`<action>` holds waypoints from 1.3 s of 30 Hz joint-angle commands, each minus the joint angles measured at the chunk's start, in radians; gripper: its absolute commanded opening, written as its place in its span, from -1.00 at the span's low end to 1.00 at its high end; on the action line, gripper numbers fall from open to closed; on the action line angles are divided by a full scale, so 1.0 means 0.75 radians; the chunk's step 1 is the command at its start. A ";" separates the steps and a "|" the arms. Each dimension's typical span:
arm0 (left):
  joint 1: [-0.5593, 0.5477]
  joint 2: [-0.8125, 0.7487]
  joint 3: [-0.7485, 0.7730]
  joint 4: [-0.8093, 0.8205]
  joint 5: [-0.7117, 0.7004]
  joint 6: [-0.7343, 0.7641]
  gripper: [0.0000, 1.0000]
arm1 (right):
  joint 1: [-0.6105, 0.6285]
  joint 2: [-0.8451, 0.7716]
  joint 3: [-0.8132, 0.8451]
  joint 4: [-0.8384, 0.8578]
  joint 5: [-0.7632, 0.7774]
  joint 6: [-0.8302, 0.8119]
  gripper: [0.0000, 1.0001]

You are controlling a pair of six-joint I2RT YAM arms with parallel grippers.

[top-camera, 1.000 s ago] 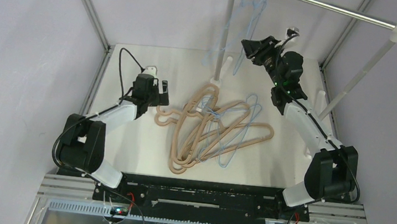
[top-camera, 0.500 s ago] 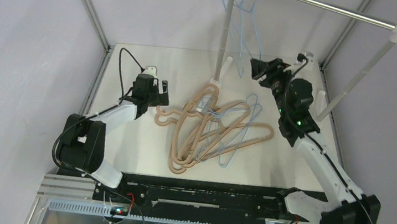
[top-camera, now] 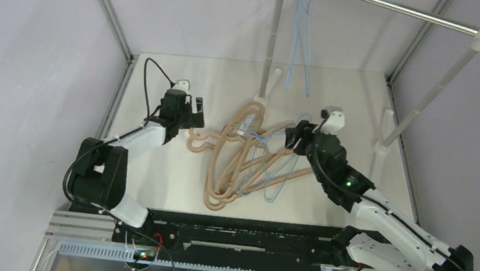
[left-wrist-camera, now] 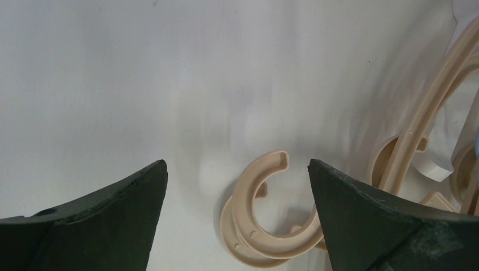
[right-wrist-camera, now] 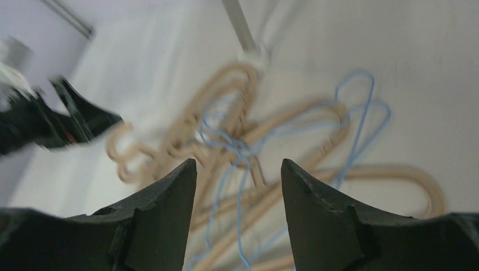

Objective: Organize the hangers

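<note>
A tangled pile of tan hangers [top-camera: 238, 159] and thin light-blue hangers [top-camera: 285, 157] lies in the middle of the table. More light-blue hangers [top-camera: 302, 34] hang from the silver rail [top-camera: 398, 9]. My left gripper [top-camera: 194, 114] is open over the tan hooks [left-wrist-camera: 271, 212] at the pile's left end, a jaw on each side. My right gripper [top-camera: 294, 136] is open and empty, high above the pile's right part; its wrist view shows tan hangers [right-wrist-camera: 299, 135] and blue hangers [right-wrist-camera: 240, 155] beyond the jaws.
The rail rests on white posts at the back [top-camera: 274, 38] and back right [top-camera: 430, 95]. White post feet [top-camera: 381, 133] stand on the table at the right. Grey walls close in the left, back and right.
My right arm has swung down and forward from beside the hung blue hangers at the rail to high over the pile. The hung hangers sway. My left arm has not moved.
</note>
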 commanded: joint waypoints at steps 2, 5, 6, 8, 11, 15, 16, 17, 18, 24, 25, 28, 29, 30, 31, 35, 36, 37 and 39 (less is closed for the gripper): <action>-0.009 -0.032 0.045 0.036 -0.005 0.002 0.99 | 0.076 0.132 -0.073 -0.097 -0.021 0.096 0.26; -0.009 -0.035 0.044 0.035 -0.003 0.003 0.99 | 0.102 0.282 -0.079 -0.045 -0.101 0.121 0.21; -0.009 -0.036 0.043 0.035 -0.004 0.002 0.99 | 0.105 0.340 -0.078 -0.019 -0.133 0.127 0.20; -0.009 -0.037 0.041 0.034 -0.004 0.002 0.99 | 0.108 0.451 -0.067 0.014 -0.182 0.149 0.17; -0.009 -0.038 0.038 0.034 -0.008 0.005 0.99 | 0.108 0.599 -0.041 0.063 -0.244 0.174 0.15; -0.008 -0.037 0.039 0.033 -0.012 0.006 0.99 | 0.109 0.727 -0.026 0.111 -0.294 0.193 0.12; -0.010 -0.036 0.041 0.033 -0.012 0.006 0.99 | 0.108 0.757 -0.022 0.115 -0.303 0.195 0.12; -0.009 -0.035 0.040 0.034 -0.012 0.006 0.99 | 0.108 0.774 -0.020 0.119 -0.312 0.196 0.11; -0.009 -0.034 0.041 0.033 -0.012 0.007 0.99 | 0.108 0.786 -0.022 0.121 -0.324 0.199 0.09; -0.011 -0.026 0.043 0.033 -0.010 0.002 0.99 | 0.114 0.817 -0.031 0.112 -0.362 0.200 -0.23; -0.011 -0.023 0.044 0.033 -0.008 0.003 0.99 | 0.114 0.819 -0.034 0.114 -0.364 0.198 -0.38; -0.010 -0.021 0.044 0.033 -0.008 0.002 0.99 | 0.114 0.821 -0.035 0.113 -0.369 0.197 -1.00; -0.009 -0.020 0.044 0.033 -0.008 0.002 0.99 | 0.114 0.819 -0.036 0.111 -0.368 0.196 -1.00; -0.008 -0.020 0.043 0.033 -0.008 0.002 0.99 | 0.114 0.815 -0.035 0.111 -0.370 0.193 -1.00; -0.010 -0.021 0.045 0.033 -0.008 0.002 0.99 | 0.114 0.807 -0.036 0.113 -0.377 0.184 -1.00; -0.011 -0.023 0.043 0.031 -0.014 0.004 0.99 | 0.114 0.724 -0.037 0.093 -0.413 0.169 -1.00; -0.010 -0.024 0.043 0.030 -0.017 0.006 0.99 | 0.115 0.689 -0.036 0.077 -0.413 0.171 -1.00; -0.010 -0.027 0.042 0.029 -0.020 0.006 0.99 | 0.114 0.645 -0.035 0.055 -0.413 0.172 -1.00; -0.008 -0.033 0.041 0.029 -0.024 0.007 0.99 | 0.115 0.554 -0.036 0.006 -0.386 0.172 -1.00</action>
